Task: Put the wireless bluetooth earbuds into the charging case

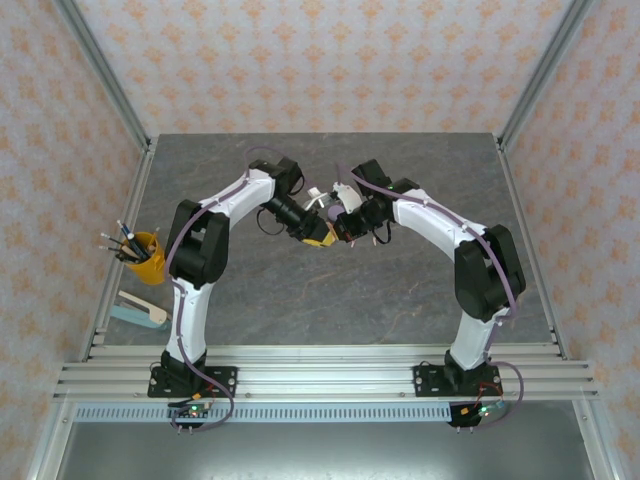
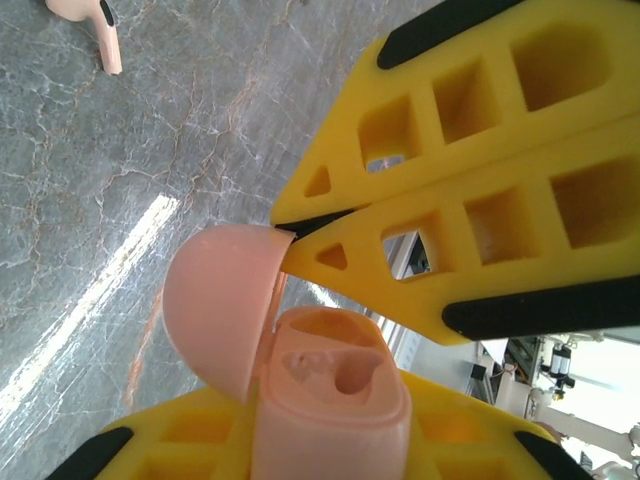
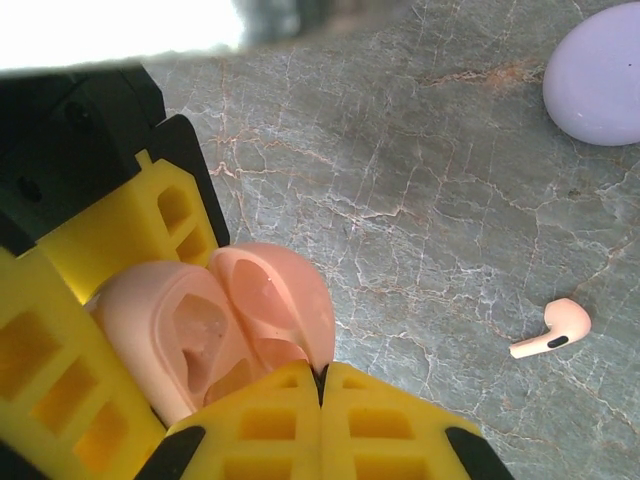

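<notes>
My left gripper (image 2: 330,445) is shut on the body of the pale pink charging case (image 2: 335,400), held above the table with its lid (image 2: 215,300) swung open and its sockets showing. My right gripper (image 3: 322,375) is shut, its yellow fingertips (image 2: 300,255) pinched on the rim of that lid (image 3: 275,300). Both grippers meet at mid table (image 1: 325,235). One pale pink earbud (image 3: 552,330) lies on the stone surface to the right of the case; the left wrist view shows a pink earbud (image 2: 95,25) at its top left corner. The closed lilac case (image 3: 597,85) sits further off.
A yellow cup of pens (image 1: 145,255) stands at the table's left edge, with a white and teal object (image 1: 140,310) in front of it. The grey marbled table (image 1: 400,300) is bounded by metal frame posts and patterned walls.
</notes>
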{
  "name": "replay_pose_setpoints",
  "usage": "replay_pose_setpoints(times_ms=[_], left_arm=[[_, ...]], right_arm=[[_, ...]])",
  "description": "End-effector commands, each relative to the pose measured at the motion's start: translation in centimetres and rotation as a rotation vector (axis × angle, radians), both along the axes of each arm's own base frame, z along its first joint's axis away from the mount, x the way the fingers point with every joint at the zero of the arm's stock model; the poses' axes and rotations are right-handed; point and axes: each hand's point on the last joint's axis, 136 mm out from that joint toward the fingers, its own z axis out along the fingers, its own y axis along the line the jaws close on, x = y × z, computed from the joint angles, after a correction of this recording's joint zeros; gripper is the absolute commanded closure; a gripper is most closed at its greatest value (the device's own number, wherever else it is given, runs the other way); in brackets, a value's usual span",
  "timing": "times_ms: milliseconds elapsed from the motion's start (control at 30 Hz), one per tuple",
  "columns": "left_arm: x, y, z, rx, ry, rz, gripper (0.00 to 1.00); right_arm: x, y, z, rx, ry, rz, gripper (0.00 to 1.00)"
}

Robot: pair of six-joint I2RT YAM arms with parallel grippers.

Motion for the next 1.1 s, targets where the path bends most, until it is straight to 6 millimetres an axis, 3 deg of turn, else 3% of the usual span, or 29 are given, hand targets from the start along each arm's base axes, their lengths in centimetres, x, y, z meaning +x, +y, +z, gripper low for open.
replay_pose_setpoints(times_ms=[0, 200, 267, 400, 533, 633, 733, 867, 1067], left_arm=[[-0.2, -0.6, 0.5, -0.023, 0.015, -0.013, 0.79], [-0.2, -0.5, 0.6, -0.021, 0.008, -0.011, 0.92], [-0.1, -0.4, 0.9, -0.025, 0.0, -0.009, 1.0], [-0.1, -0.4, 2.2, -0.043, -0.033, -0.008, 1.0], [-0.3, -0.4, 3.1, -0.051, -0.047, -0.005, 1.0], [-0.3, -0.4, 3.6, -0.06, -0.061, 0.001, 1.0], [-0.2, -0.4, 4.3, -0.061, -0.097, 0.021, 1.0], [0.6, -0.1, 6.0, -0.031, -0.212, 0.082, 1.0], [4.0, 1.7, 9.4, 0.076, -0.471, 0.28, 1.0]], right_arm=[[0.3, 0.3, 1.5, 0.033, -0.039, 0.0, 1.0], [0.9, -0.3, 1.8, 0.015, -0.055, -0.046, 1.0], [1.7, -1.4, 2.3, 0.017, -0.065, -0.111, 0.96], [2.2, -3.3, 3.9, 0.078, -0.062, -0.193, 0.84], [1.2, -3.6, 6.5, 0.178, -0.08, -0.2, 0.69], [0.6, -3.9, 7.5, 0.206, -0.09, -0.213, 0.66], [0.6, -4.7, 7.8, 0.199, -0.101, -0.276, 0.62], [1.0, -7.4, 7.7, 0.132, -0.109, -0.479, 0.59], [0.2, -11.4, 7.5, 0.08, -0.094, -0.768, 0.56]])
